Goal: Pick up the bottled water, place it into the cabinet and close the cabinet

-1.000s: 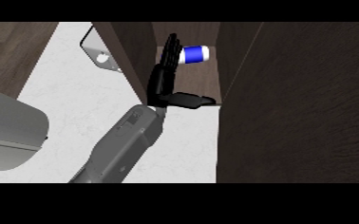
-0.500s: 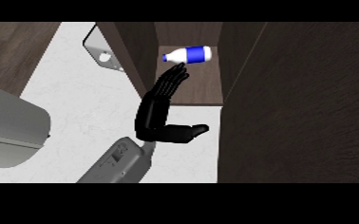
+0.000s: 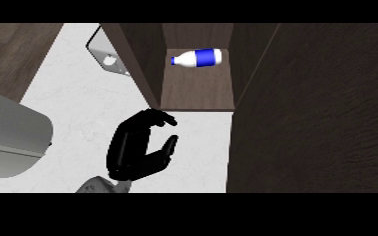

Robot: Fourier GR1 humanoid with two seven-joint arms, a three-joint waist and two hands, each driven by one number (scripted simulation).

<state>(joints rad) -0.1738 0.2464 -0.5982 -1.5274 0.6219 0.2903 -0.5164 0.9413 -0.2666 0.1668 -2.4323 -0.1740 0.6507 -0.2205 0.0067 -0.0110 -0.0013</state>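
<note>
nearest the lower edge, one black hand (image 3: 140, 147) shows at the end of a grey forearm, over the white counter (image 3: 74, 95), just short of the cabinet's front edge. which arm it belongs to cannot be told for sure; it reads as the left hand, since its forearm comes in from the lower left. its fingers are curled round in a C shape, thumb apart, and it has hold of nothing. the other hand is not in view.

at the far left edge sits a grey curved object (image 3: 18, 140), cut off by the view.

further on, the cabinet (image 3: 196, 92) stands open, its dark wooden shelf bare at the front. the bottled water (image 3: 197, 58) lies on its side deep on that shelf, cap pointing left, well apart from the hand. a small silvery fitting (image 3: 107, 55) sits on the counter beside the cabinet's left wall.

the placing step looks done; closing is what remains. the dark panel (image 3: 303, 110) at the right seems to be the open door, so the next move likely calls for getting the hand beside it and pushing it across the opening.
</note>
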